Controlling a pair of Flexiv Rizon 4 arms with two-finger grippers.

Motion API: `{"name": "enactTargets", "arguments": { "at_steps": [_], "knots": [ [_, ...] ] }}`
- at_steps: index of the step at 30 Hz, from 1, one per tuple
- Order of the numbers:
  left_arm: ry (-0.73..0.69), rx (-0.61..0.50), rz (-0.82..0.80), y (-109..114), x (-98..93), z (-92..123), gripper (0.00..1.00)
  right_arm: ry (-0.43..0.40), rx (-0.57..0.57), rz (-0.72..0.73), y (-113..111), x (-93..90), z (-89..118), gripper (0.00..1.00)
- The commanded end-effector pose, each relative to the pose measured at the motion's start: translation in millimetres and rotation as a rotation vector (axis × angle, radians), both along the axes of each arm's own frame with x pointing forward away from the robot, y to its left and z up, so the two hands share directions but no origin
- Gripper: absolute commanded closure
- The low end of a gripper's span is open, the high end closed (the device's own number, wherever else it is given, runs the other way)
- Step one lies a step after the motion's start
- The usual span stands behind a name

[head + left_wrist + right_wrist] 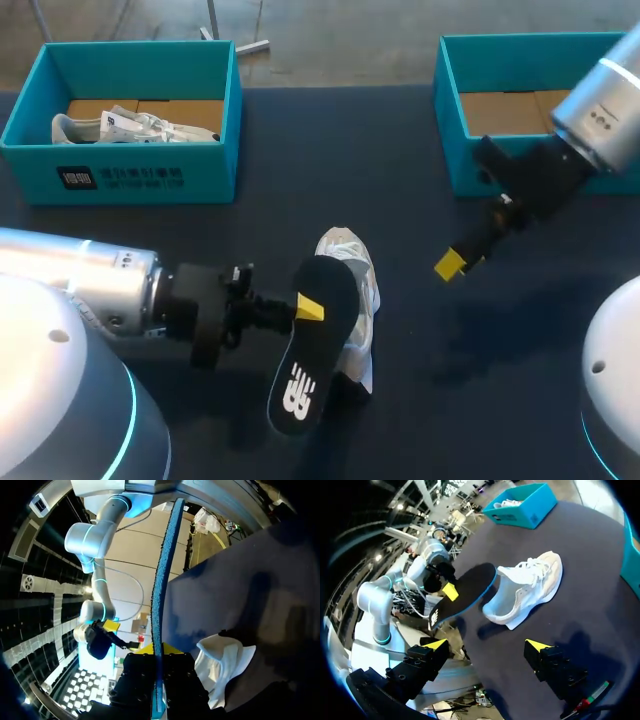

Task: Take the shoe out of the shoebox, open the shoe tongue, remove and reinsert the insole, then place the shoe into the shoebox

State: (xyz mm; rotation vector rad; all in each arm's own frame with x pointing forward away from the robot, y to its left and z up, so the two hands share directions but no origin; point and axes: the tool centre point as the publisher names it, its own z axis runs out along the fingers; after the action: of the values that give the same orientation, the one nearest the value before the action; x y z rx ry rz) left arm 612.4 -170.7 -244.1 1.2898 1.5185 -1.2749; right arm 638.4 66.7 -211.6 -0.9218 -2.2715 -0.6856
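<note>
Dark surface [520, 380], shoe [365, 300] upright mid-front; left jaws clamped on the pulled-out insole [312, 350], right jaws apart. Reinsertion's next I'd say: feed toe-end into the opening.

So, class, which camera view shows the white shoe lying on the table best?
The right wrist view: the white shoe lies whole and unobstructed, laces visible. In the head view the black insole held by the left gripper covers much of it; the left wrist view shows only part.
</note>
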Motion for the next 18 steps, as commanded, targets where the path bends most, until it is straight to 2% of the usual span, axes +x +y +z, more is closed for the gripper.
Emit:
{"name": "enactTargets", "arguments": {
  "at_steps": [1,2,5,10,12,18],
  "knots": [
    [-0.002,0.002,0.004,1,-2.7,1,1.00,0.052,-0.065,0.075,3,5.6,-1,0.00],
    [-0.003,0.011,-0.001,-4,-3.4,0,1.00,0.052,-0.065,0.075,3,5.6,-1,0.00],
    [0.034,0.009,-0.025,-9,-5.3,-1,1.00,-0.084,-0.155,0.142,3,2.6,-2,0.00],
    [0.146,-0.021,-0.068,-9,-7.6,-4,1.00,-0.238,-0.224,0.212,-5,-7.5,-23,0.00],
    [0.199,-0.044,-0.083,-8,-7.8,-5,1.00,-0.249,-0.255,0.228,-6,-9.6,-37,0.00],
    [0.183,-0.027,-0.079,-5,-8.6,-6,1.00,-0.249,-0.255,0.228,-6,-9.6,-37,0.00]
  ]
}}
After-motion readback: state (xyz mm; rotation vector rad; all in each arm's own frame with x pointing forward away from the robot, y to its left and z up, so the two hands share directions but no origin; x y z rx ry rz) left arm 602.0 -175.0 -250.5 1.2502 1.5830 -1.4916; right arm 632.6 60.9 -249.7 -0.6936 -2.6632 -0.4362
